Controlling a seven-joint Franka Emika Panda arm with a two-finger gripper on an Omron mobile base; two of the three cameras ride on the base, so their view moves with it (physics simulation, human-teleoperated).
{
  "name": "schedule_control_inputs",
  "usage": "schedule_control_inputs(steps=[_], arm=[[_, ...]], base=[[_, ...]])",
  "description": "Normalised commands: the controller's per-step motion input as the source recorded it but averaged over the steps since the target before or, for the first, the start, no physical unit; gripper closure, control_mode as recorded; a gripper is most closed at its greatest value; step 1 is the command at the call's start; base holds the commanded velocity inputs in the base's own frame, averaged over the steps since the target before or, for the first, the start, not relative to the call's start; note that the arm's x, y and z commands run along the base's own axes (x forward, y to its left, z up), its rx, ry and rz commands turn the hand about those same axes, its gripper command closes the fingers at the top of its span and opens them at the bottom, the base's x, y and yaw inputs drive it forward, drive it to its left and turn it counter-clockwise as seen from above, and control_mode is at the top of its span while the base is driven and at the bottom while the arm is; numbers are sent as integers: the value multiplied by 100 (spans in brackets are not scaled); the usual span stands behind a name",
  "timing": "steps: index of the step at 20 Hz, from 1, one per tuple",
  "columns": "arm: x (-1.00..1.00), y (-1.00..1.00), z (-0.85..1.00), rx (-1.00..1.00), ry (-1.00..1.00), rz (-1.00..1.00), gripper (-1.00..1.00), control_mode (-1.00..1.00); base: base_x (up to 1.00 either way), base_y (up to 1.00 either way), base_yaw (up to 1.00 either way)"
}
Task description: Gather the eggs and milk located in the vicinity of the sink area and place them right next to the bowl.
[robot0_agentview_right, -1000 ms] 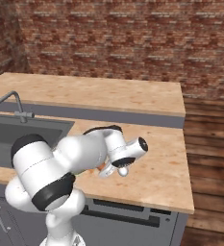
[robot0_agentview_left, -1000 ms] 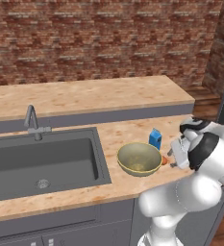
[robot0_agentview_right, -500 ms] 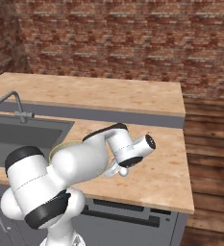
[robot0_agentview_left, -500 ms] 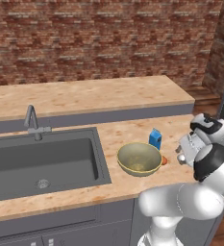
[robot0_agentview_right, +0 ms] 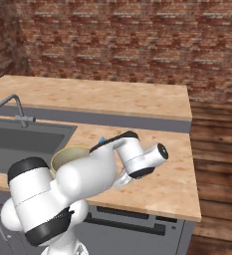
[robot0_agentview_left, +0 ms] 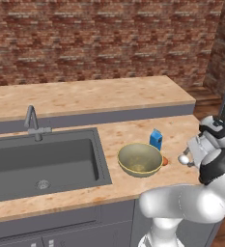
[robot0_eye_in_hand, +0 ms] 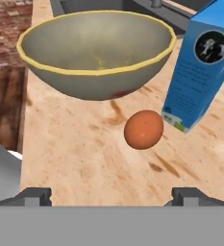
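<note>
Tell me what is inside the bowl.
The bowl looks empty: bare olive inner wall in the hand view, bare floor in the left base view. The near rim hides its floor in the hand view. The egg lies outside, on the counter.

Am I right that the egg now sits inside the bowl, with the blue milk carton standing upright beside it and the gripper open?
Not quite. The hand view shows the egg lying on the counter next to the bowl, not inside it. The rest holds: the blue milk carton stands upright beside the bowl, and the gripper is open.
</note>
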Motion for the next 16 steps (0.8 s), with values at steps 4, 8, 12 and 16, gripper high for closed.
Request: schedule_control_inputs(steps=[4, 8, 12, 16], arm=[[-6, -8, 7, 3, 0, -14, -100, -100], [-4, -2, 3, 5, 0, -16, -100, -100], [-3, 0, 0, 6, 0, -14, -100, -100], [0, 0, 0, 2, 0, -10, -100, -100]], base=[[0, 0, 0], [0, 0, 0], [0, 0, 0], [0, 0, 0]])
